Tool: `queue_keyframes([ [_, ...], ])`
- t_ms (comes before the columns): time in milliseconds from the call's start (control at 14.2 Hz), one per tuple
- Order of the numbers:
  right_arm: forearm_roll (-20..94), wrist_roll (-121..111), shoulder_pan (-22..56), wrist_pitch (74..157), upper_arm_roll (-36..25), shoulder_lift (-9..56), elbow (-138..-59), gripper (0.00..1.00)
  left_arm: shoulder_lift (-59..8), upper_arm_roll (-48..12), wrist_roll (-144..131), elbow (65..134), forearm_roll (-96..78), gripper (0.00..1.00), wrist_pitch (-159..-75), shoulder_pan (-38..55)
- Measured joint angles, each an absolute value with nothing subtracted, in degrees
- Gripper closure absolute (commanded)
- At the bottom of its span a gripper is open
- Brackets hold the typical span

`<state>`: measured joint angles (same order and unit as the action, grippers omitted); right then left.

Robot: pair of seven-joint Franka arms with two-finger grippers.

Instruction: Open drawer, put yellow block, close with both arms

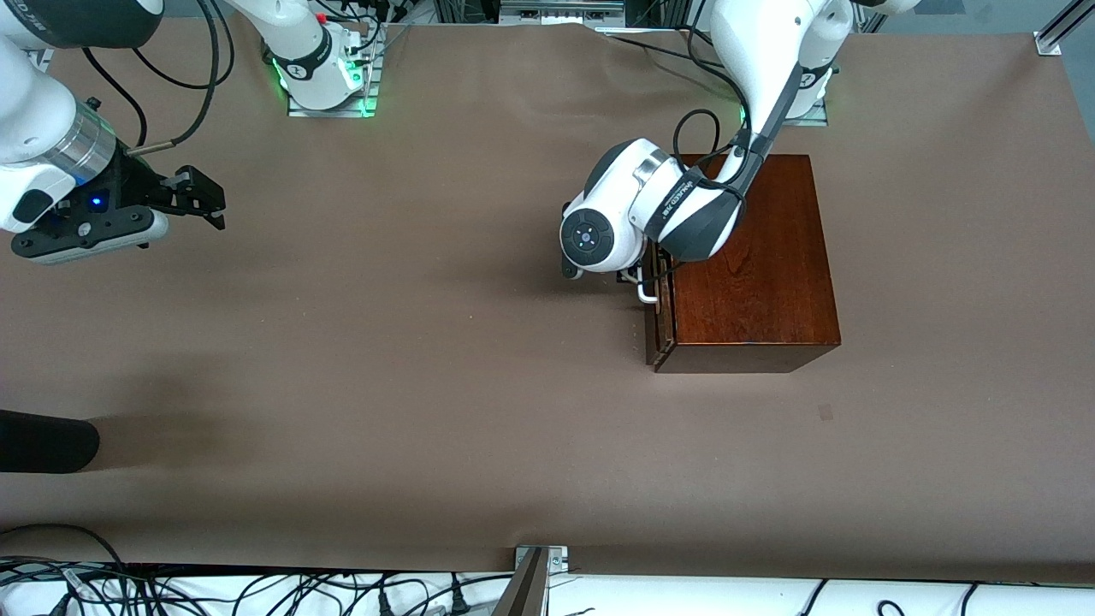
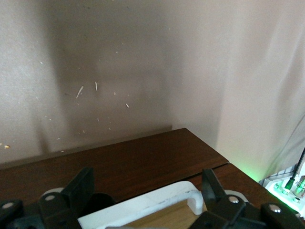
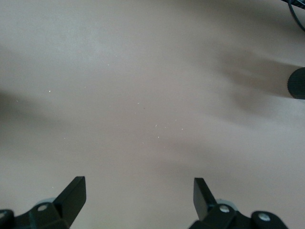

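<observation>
We are at the start: center-right in the front view, our left gripper [image 2: 143, 200] has fingers apart astride the drawer [image 1: 660, 312] handle [image 2: 157, 205], drawer barely open. Our right gripper [image 1: 201, 198] waits upper left, fingers apart. We see no yellow block

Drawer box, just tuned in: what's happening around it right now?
The left gripper is at the white handle of the drawer, its open fingers straddling the bar; a sliver of pale wood shows beneath, so the drawer seems barely open. The right gripper waits, open, over bare table at the right arm's end. No yellow block is visible.
</observation>
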<state>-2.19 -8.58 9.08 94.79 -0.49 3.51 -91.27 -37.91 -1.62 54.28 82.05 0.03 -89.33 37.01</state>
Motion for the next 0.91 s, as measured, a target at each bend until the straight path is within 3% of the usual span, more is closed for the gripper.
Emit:
queue_keyframes([
  [632, -2.2, -8.6, 9.0, 94.8, -0.8, 3.5, -90.7, 0.00, -36.5, -1.6, 54.3, 82.0, 0.0, 0.00, -88.7, 35.7],
  [912, -2.2, -8.5, 9.1, 94.8, -0.8, 3.5, -90.7, 0.00, -30.5, -1.3, 54.2, 78.9, 0.0, 0.00, -89.7, 33.8],
])
